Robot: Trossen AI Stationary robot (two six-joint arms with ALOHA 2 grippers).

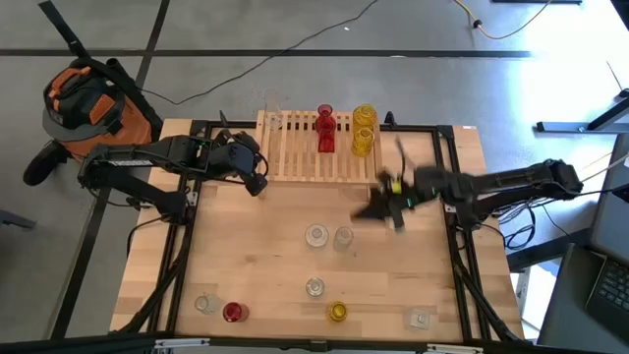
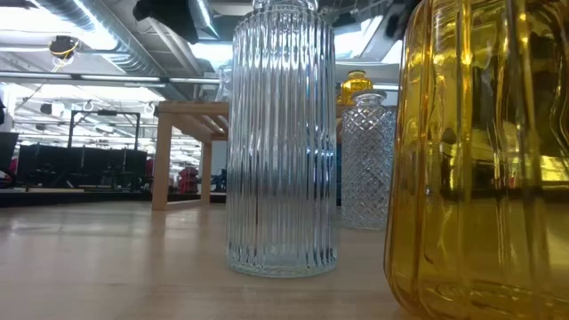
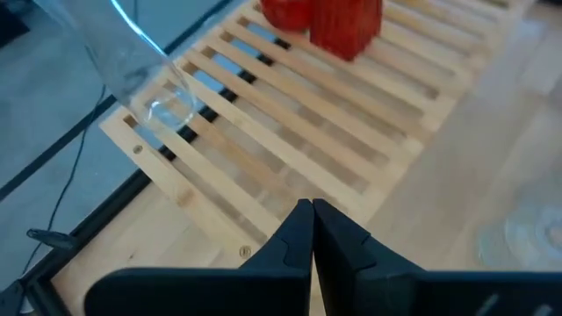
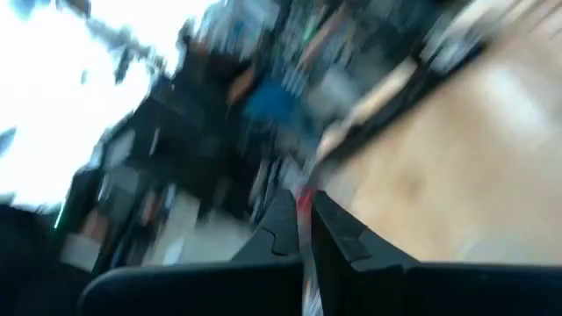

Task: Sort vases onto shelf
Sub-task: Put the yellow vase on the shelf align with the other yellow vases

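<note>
We find the plywood tabletop (image 1: pixel 265 265) carrying the shelf (image 1: pixel 305 162), a slatted light-wood rack set at its far edge. The left arm reaches in from the left, its left gripper (image 1: pixel 257 183) hanging just beside the rack's left near corner with the fingers (image 3: pixel 294 241) pressed together and nothing between them. The right arm comes in from the right, its right gripper (image 1: pixel 378 211) blurred over the tabletop near the rack's right near corner; the wrist view shows its fingers (image 4: pixel 285 224) closed together, and we see no vase in them. On the rack we note five vases: a clear vase (image 1: pixel 272 110) at the left far corner, two red vases (image 1: pixel 325 129) near the middle, and two yellow vases (image 1: pixel 364 129) just to their right. On the open tabletop we count two clear vases (image 1: pixel 315 235) side by side near the centre, a lone clear one (image 1: pixel 314 287) nearer the front, and along the front edge a clear vase at the left (image 1: pixel 205 304), a small red vase (image 1: pixel 232 313) just beside it, a small yellow vase (image 1: pixel 337 312), and a clear vase at the right (image 1: pixel 421 319). The low view shows a ribbed clear vase (image 2: pixel 281 142) and a yellow one (image 2: pixel 480 160) close up.
</note>
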